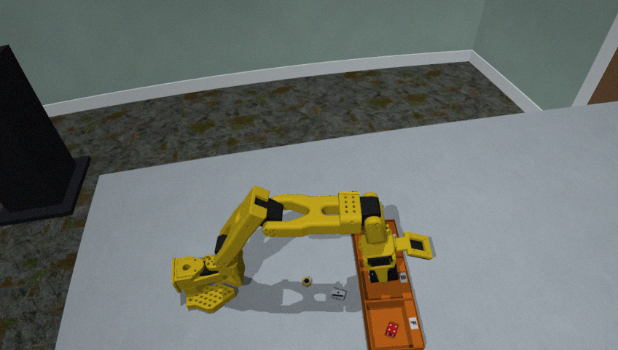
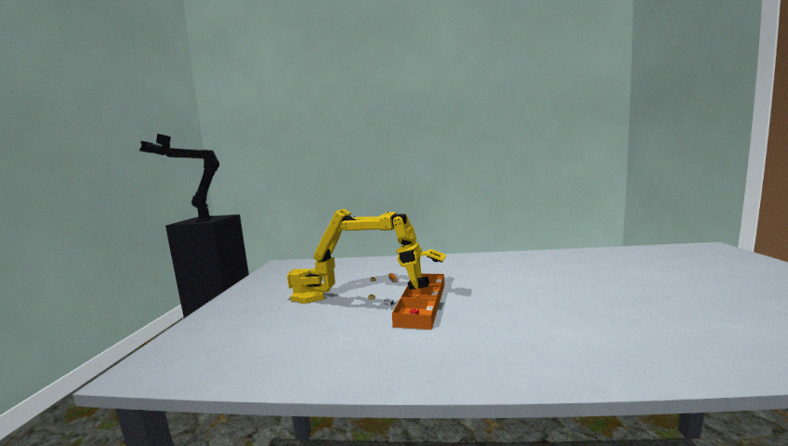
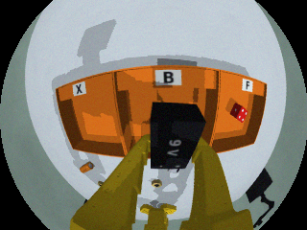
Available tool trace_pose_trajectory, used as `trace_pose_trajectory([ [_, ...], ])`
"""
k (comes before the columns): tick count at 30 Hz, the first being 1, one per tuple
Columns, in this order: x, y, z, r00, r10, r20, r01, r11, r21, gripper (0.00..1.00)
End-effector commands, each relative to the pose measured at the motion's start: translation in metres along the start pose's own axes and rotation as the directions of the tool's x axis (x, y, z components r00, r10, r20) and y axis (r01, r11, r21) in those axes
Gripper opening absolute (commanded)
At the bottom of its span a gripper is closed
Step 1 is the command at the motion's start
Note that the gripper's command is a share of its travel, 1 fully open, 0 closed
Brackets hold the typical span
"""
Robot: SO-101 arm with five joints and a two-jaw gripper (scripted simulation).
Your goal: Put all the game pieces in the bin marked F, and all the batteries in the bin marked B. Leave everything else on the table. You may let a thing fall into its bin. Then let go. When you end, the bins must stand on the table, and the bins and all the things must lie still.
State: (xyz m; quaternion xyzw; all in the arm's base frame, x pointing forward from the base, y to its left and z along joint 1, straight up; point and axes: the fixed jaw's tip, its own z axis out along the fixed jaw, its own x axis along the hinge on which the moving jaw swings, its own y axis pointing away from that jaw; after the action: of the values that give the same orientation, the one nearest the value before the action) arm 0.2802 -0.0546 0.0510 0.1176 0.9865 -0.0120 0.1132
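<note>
My gripper [image 1: 381, 273] is shut on a black 9 V battery [image 3: 175, 134] and holds it over the middle compartment, marked B [image 3: 168, 77], of the orange bin [image 1: 385, 290]. The battery also shows in the top view [image 1: 382, 276]. A red die [image 1: 391, 329] lies in the compartment marked F [image 1: 413, 323]; it also shows in the wrist view [image 3: 240, 113]. The compartment marked X [image 3: 80, 88] is at the bin's far end. A small silver-grey switch-like part with black marks [image 1: 339, 294] lies on the table left of the bin. A small orange cylinder [image 2: 392, 277] lies on the table left of the bin's far end.
A brass nut [image 1: 306, 281] lies on the table between my base [image 1: 203, 277] and the bin. Another small nut [image 2: 373, 279] lies farther back. A black arm on a black pedestal [image 2: 205, 259] stands off the table to the left.
</note>
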Motion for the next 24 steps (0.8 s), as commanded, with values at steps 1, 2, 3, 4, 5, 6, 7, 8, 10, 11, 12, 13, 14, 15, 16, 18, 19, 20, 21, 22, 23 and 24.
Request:
trace_pose_trajectory([
  [1, -0.012, -0.002, -0.019, 0.995, 0.004, 0.097, -0.004, 1.0, 0.0, 0.0],
  [2, -0.012, -0.002, -0.019, 0.995, 0.004, 0.097, -0.004, 1.0, 0.0, 0.0],
  [3, -0.012, -0.002, -0.019, 0.995, 0.004, 0.097, -0.004, 1.0, 0.0, 0.0],
  [4, -0.012, -0.002, -0.019, 0.995, 0.004, 0.097, -0.004, 1.0, 0.0, 0.0],
  [5, -0.012, -0.002, -0.018, 0.995, 0.004, 0.097, -0.004, 1.0, 0.0, 0.0],
  [6, -0.012, -0.002, -0.018, 0.995, 0.004, 0.097, -0.004, 1.0, 0.0, 0.0],
  [7, -0.012, -0.002, -0.017, 0.995, 0.004, 0.097, -0.004, 1.0, 0.0, 0.0],
  [8, -0.012, -0.002, -0.017, 0.995, 0.004, 0.097, -0.004, 1.0, 0.0, 0.0],
  [10, -0.012, -0.002, -0.015, 0.995, 0.004, 0.097, -0.004, 1.0, 0.0, 0.0],
  [11, -0.012, -0.002, -0.014, 0.995, 0.004, 0.097, -0.004, 1.0, 0.0, 0.0],
  [12, -0.012, -0.002, -0.013, 0.995, 0.004, 0.097, -0.004, 1.0, 0.0, 0.0],
  [13, -0.012, -0.002, -0.012, 0.995, 0.004, 0.097, -0.004, 1.0, 0.0, 0.0],
  [14, -0.011, -0.002, -0.011, 0.995, 0.004, 0.097, -0.004, 1.0, 0.0, 0.0],
  [15, -0.011, -0.002, -0.01, 0.995, 0.004, 0.097, -0.004, 1.0, 0.0, 0.0],
  [16, -0.011, -0.002, -0.01, 0.995, 0.004, 0.097, -0.004, 1.0, 0.0, 0.0],
  [18, -0.011, -0.002, -0.009, 0.995, 0.004, 0.097, -0.004, 1.0, 0.0, 0.0],
  [19, -0.011, -0.002, -0.007, 0.995, 0.004, 0.097, -0.004, 1.0, 0.0, 0.0],
  [20, -0.011, -0.002, -0.006, 0.995, 0.004, 0.097, -0.004, 1.0, 0.0, 0.0],
  [21, -0.011, -0.002, -0.005, 0.995, 0.004, 0.097, -0.004, 1.0, 0.0, 0.0],
  [22, -0.01, -0.002, -0.004, 0.995, 0.004, 0.097, -0.004, 1.0, 0.0, 0.0],
  [23, -0.01, -0.002, -0.004, 0.995, 0.004, 0.097, -0.004, 1.0, 0.0, 0.0],
  [24, -0.01, -0.002, -0.003, 0.995, 0.004, 0.097, -0.004, 1.0, 0.0, 0.0],
])
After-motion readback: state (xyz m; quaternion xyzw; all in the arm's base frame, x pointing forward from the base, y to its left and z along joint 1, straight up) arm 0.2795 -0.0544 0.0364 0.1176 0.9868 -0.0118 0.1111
